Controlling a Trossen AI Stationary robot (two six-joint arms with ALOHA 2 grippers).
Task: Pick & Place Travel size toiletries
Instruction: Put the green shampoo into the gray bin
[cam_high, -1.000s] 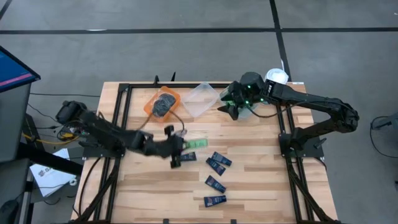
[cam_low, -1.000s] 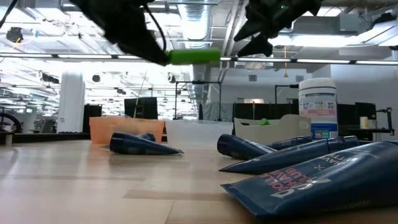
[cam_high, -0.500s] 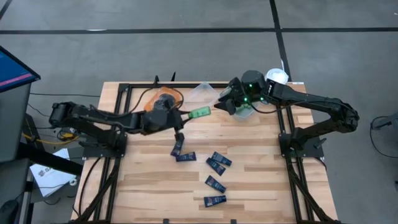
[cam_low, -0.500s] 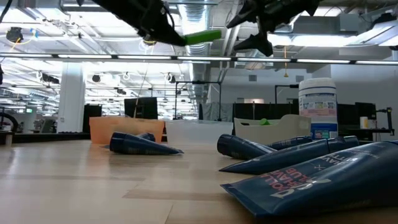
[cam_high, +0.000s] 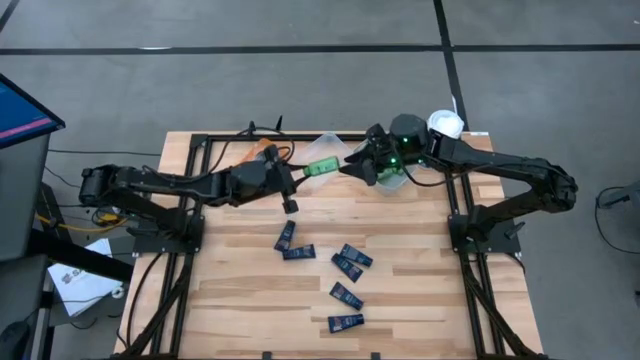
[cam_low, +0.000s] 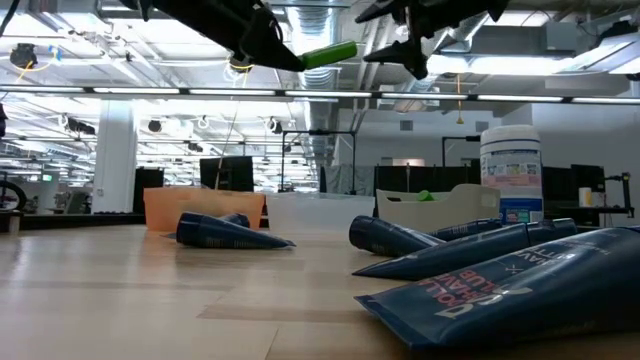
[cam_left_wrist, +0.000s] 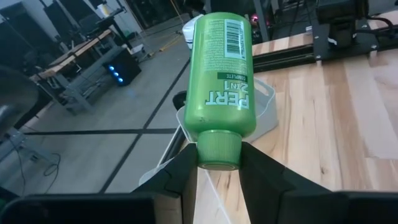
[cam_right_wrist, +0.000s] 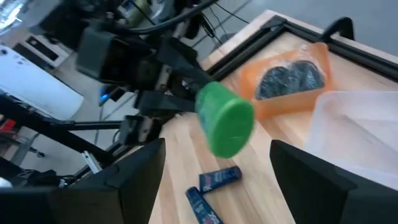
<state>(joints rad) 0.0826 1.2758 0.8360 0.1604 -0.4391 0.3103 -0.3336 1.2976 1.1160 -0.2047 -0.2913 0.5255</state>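
Note:
My left gripper (cam_high: 302, 173) is shut on a bright green mini bottle (cam_high: 321, 167), which hangs in the air over the far middle of the table, near a clear bin (cam_high: 332, 148). The bottle (cam_low: 328, 55) lies about level, its flat base (cam_right_wrist: 225, 122) facing my right gripper (cam_high: 357, 166). That gripper (cam_right_wrist: 217, 180) is open and close to the base, with its fingers wide on either side and touching nothing. Several dark navy tubes (cam_high: 346, 294) lie flat on the near half of the table. Grey mesh sponges (cam_right_wrist: 292, 79) sit in the orange bin. My left gripper pinches the green bottle by its screw cap (cam_left_wrist: 217, 148), one finger (cam_left_wrist: 184, 175) on each side. The fingers come level from the table's left, in line with the bottle. The bottle is lifted clear and points away from the fingers toward my right gripper.
The orange bin (cam_right_wrist: 314, 59) stands at the far left of centre, partly under my left arm. Another pale bin (cam_high: 392, 181) lies under my right gripper. The large white jar (cam_high: 444, 124) stands at the far right. Bare wood (cam_high: 240, 300) lies at the near left.
My left gripper has carried the green bottle from above the table's middle toward the far edge, and higher. The bottle's base now points at my right gripper. My right gripper has shifted a little left toward the bottle.

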